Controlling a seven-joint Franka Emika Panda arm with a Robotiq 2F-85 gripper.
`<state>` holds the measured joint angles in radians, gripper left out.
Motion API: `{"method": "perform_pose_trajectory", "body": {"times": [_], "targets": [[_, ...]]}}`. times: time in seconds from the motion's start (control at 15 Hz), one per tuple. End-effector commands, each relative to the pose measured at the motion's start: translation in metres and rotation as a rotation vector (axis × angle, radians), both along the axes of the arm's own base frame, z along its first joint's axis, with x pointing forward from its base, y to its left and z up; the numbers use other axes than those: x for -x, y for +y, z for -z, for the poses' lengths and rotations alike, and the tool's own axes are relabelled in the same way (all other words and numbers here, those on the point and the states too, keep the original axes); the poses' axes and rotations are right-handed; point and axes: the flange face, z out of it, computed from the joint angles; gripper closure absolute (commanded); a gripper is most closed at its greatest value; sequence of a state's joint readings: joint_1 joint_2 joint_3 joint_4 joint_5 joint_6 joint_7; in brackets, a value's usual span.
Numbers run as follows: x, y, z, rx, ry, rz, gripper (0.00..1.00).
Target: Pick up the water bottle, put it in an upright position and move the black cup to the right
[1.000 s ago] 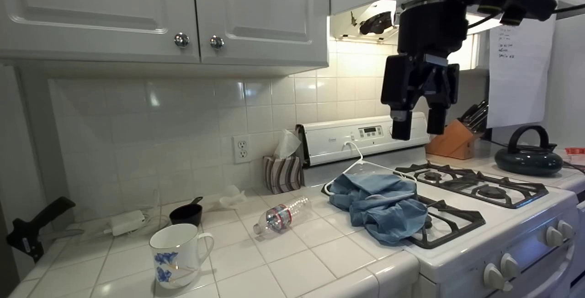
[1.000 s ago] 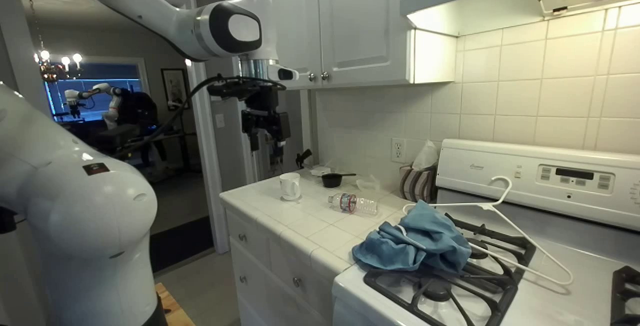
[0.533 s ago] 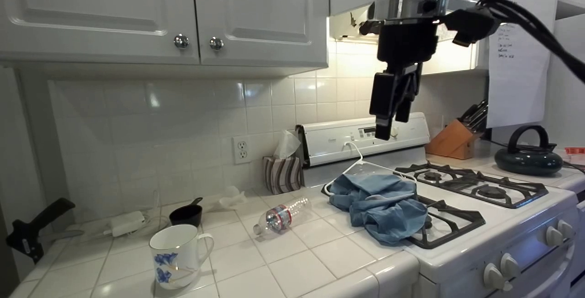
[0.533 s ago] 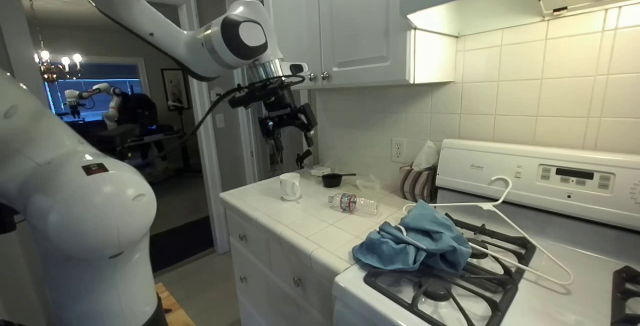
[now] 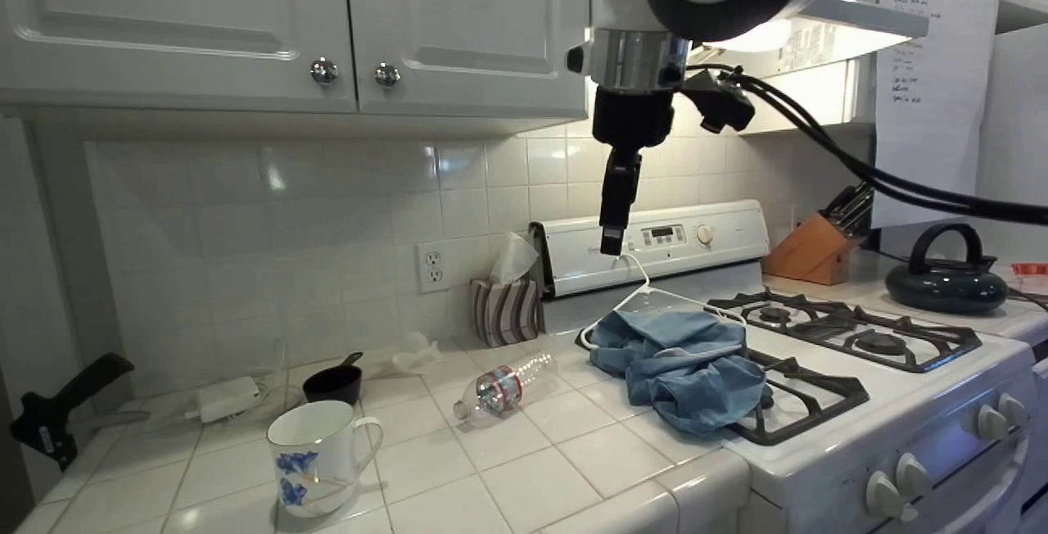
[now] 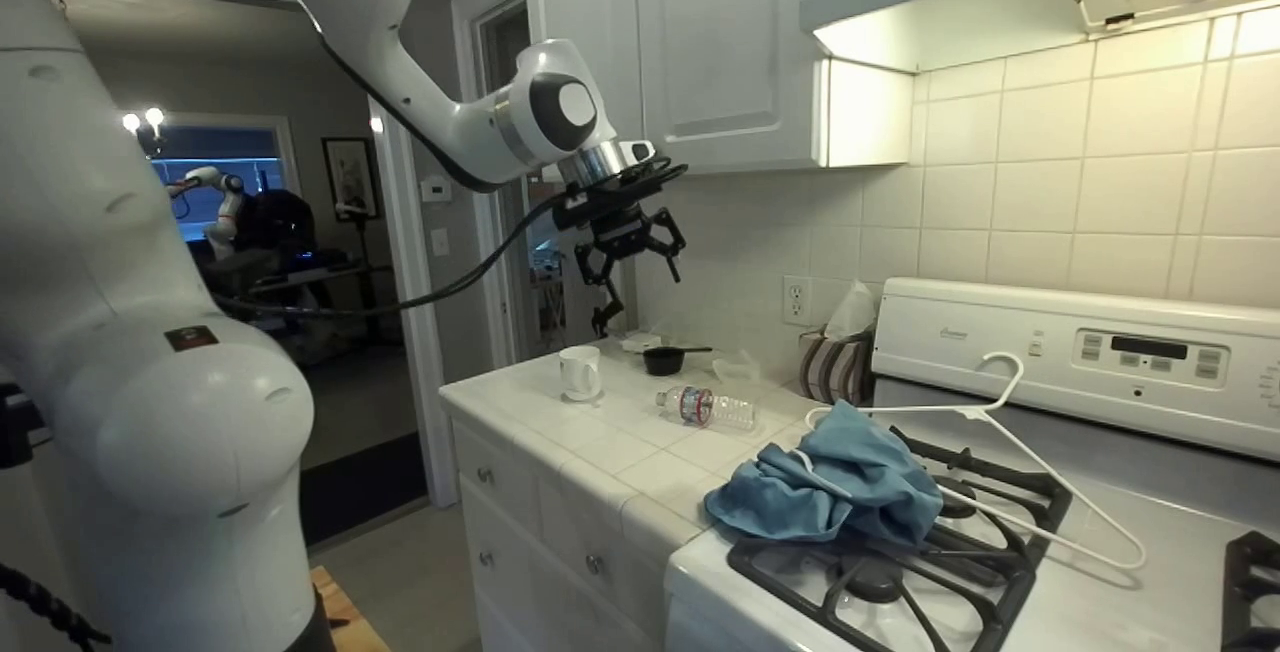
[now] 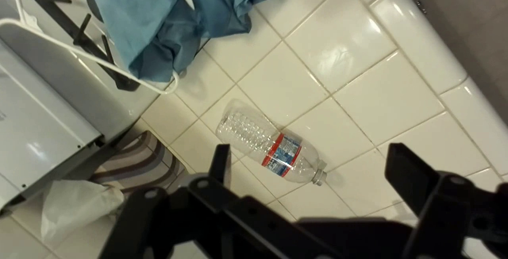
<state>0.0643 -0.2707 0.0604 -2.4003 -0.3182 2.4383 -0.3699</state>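
The end effector [image 7: 307, 163] hangs above the counter [image 5: 540, 472], its two sides spread wide apart. The water bottle [image 7: 279, 153] lies there on its side — its neck nearer the white mug [image 5: 319, 460], its bottom nearer the blue cloth [image 5: 688, 366]. The black cup [image 5: 334, 386] sits upright near the tiled wall [image 5: 344, 247], farther back than the mug.

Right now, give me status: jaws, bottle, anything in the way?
Jaws open, empty, above the counter. Water bottle lying on its side. Nothing seen between it and the jaws; blue cloth nearby, not touching.
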Motion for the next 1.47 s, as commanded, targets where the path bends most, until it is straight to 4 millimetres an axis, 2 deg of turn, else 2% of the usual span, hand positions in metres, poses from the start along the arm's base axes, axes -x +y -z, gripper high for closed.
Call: {"method": "perform_pose_trajectory", "body": {"times": [0.0, 0.2, 0.27, 0.4, 0.53, 0.67, 0.73, 1.07, 1.4], "targets": [[-0.053, 0.002, 0.006, 0.057, 0.028, -0.188, 0.00], [-0.084, 0.009, 0.022, 0.090, 0.040, -0.348, 0.00], [-0.058, 0.003, 0.012, 0.076, 0.037, -0.258, 0.00], [-0.074, 0.006, 0.023, 0.088, 0.045, -0.312, 0.00], [-0.080, 0.007, 0.028, 0.091, 0.051, -0.326, 0.00], [-0.073, 0.001, 0.019, 0.097, 0.020, -0.337, 0.00], [-0.072, -0.001, 0.022, 0.119, 0.039, -0.392, 0.00], [-0.089, 0.025, 0.073, 0.182, 0.143, -0.651, 0.00], [-0.120, 0.054, 0.119, 0.267, 0.260, -0.880, 0.00]]}}
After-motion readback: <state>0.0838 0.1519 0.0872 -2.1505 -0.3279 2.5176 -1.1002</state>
